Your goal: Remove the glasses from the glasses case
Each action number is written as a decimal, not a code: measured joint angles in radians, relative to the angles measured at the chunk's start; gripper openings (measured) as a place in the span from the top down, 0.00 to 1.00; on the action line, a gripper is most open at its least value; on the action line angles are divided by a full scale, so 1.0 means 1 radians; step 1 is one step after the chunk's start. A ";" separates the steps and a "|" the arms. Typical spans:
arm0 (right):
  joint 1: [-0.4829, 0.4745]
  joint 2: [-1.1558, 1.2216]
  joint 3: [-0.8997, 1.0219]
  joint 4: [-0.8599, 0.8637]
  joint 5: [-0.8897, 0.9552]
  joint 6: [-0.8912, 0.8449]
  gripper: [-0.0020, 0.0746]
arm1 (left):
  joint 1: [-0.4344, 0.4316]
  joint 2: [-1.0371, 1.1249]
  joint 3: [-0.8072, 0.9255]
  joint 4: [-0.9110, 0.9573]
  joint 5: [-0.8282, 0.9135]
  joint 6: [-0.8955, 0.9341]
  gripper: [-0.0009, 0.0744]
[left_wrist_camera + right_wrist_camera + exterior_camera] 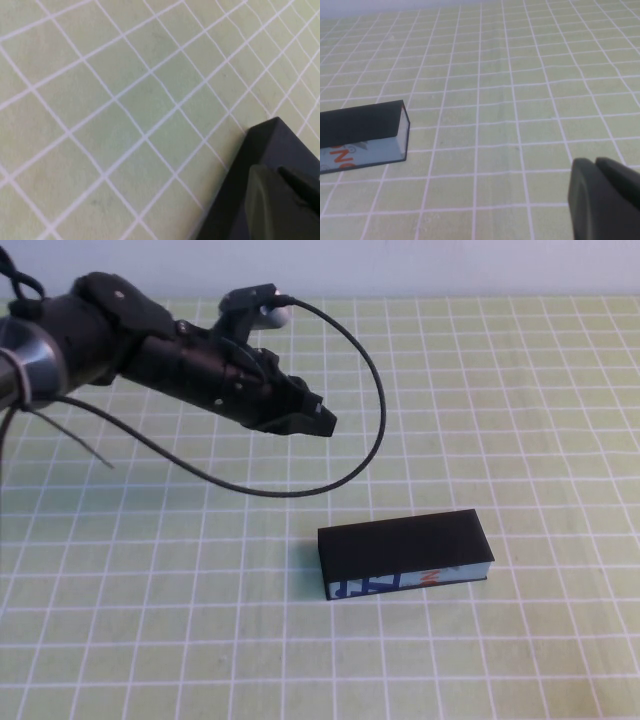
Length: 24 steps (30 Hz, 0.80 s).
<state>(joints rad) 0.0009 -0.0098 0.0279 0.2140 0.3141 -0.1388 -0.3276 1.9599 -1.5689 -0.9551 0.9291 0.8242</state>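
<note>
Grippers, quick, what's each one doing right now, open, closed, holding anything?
Left gripper: above the table, beyond the closed glasses case, holding nothing; shut.
Right gripper: seen only in its wrist view, shut, holding nothing.

green grid-lined table, one black case lying on it

i see the table (520, 390) covered in a pale green mat with white grid lines, and the closed glasses case (405, 553) lies flat on it, white printed strip facing my side. the left gripper (315, 420) hangs above the mat, the case ahead of its closed jaws; the right gripper (602, 200) sits well off the case's end.
</note>
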 joint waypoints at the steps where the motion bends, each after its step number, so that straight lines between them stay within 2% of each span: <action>1: 0.000 0.000 0.000 0.000 0.000 0.000 1.00 | -0.008 0.036 -0.041 0.000 0.009 -0.005 0.99; 7: 0.000 0.000 0.000 0.000 0.000 0.000 1.00 | -0.061 0.173 -0.199 0.012 0.028 -0.026 0.99; 16: 0.000 0.000 0.000 0.014 -0.002 0.000 1.00 | -0.082 0.277 -0.287 0.023 0.059 -0.074 0.99; 19: 0.000 0.000 0.000 0.118 -0.047 0.000 1.00 | -0.082 0.306 -0.295 0.025 0.069 -0.078 0.99; 24: 0.000 0.000 0.000 0.446 -0.184 0.000 1.00 | -0.082 0.338 -0.299 0.027 0.065 -0.089 0.99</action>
<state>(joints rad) 0.0009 -0.0098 0.0279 0.6604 0.1302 -0.1388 -0.4100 2.2975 -1.8677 -0.9276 0.9944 0.7352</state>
